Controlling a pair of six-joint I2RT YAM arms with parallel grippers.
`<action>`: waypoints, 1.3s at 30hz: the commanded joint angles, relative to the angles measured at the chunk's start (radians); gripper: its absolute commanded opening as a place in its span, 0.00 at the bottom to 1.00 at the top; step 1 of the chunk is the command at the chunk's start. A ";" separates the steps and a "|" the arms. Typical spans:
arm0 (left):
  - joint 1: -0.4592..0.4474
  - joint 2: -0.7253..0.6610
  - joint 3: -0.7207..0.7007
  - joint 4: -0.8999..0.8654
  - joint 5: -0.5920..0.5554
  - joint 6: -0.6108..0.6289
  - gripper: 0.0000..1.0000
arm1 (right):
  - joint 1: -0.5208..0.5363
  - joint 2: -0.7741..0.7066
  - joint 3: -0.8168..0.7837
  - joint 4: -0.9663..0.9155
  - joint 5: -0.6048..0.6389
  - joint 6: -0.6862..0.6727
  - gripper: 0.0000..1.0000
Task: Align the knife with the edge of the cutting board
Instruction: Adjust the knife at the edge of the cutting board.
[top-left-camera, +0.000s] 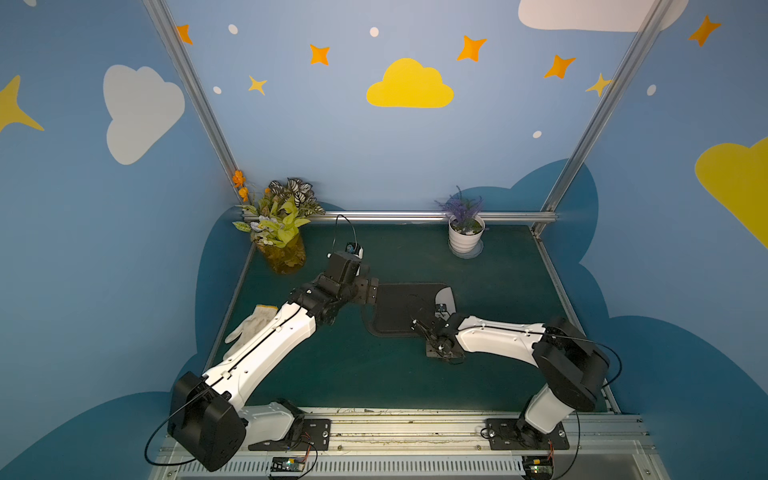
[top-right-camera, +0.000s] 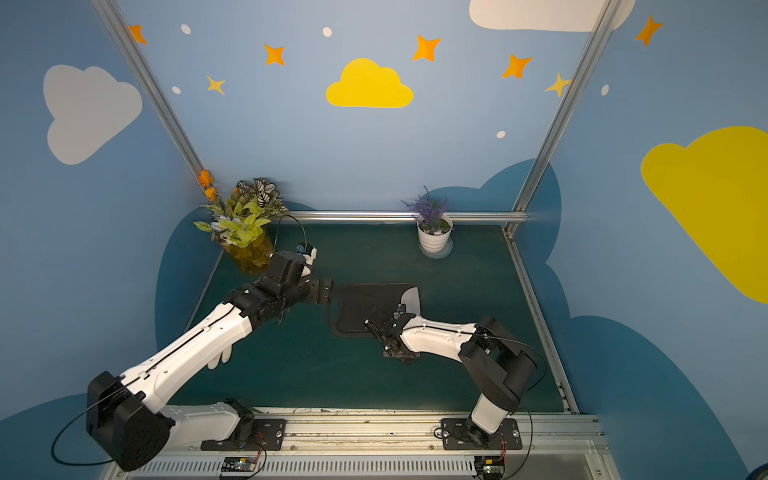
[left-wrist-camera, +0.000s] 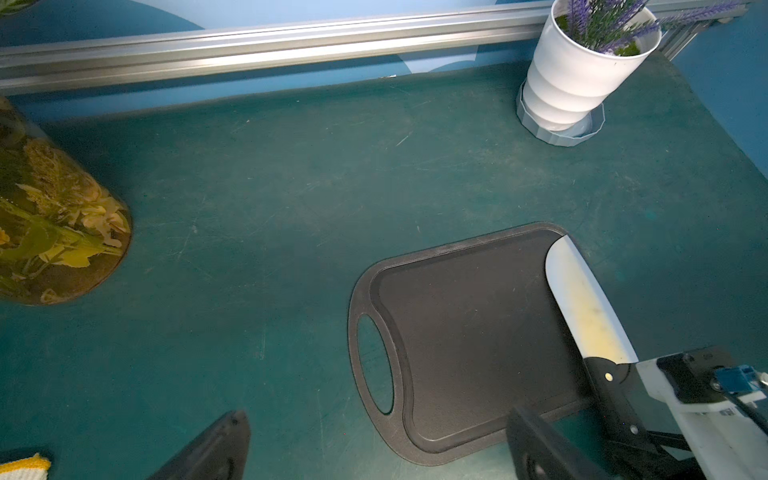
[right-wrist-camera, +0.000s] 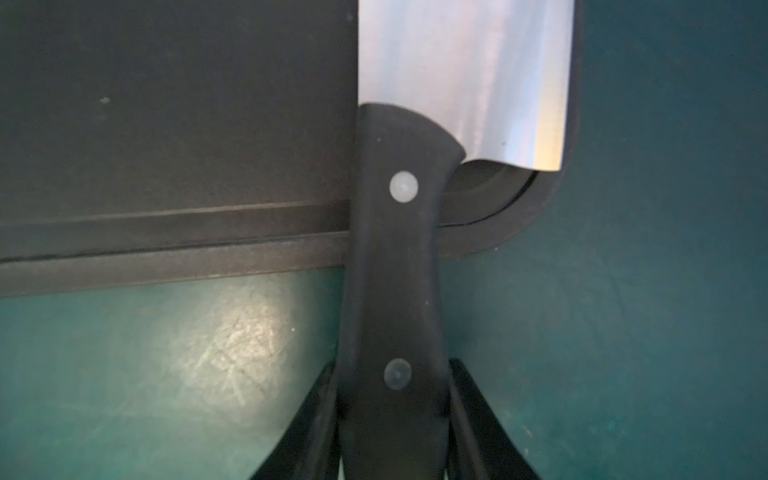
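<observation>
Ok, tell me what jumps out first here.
The knife stands out: its bright blade runs along the right end of the cutting board, handle gripped by the right pincer. Behind, a white pot of purple flowers stands at the far right and a leafy vase at the far left.

In both top views the whole bench (top-left-camera: 374, 374) is overlooked from high above its near edge, facing the far edge. From the left wrist, the cutting board (left-wrist-camera: 478, 332) and the far right corner are viewed obliquely at middling range. From the right wrist, the knife (right-wrist-camera: 395, 291) and one board corner are viewed straight down, very close. Both are shared by all views.
</observation>
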 joint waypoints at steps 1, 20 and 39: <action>-0.001 0.004 0.016 -0.011 -0.010 0.011 1.00 | 0.008 0.008 -0.006 -0.002 -0.006 0.011 0.00; -0.001 0.007 0.016 -0.013 -0.013 0.012 1.00 | -0.005 -0.004 -0.024 0.009 -0.009 0.001 0.24; -0.001 0.014 0.018 -0.013 -0.017 0.014 1.00 | -0.021 -0.003 -0.041 0.032 -0.024 -0.012 0.39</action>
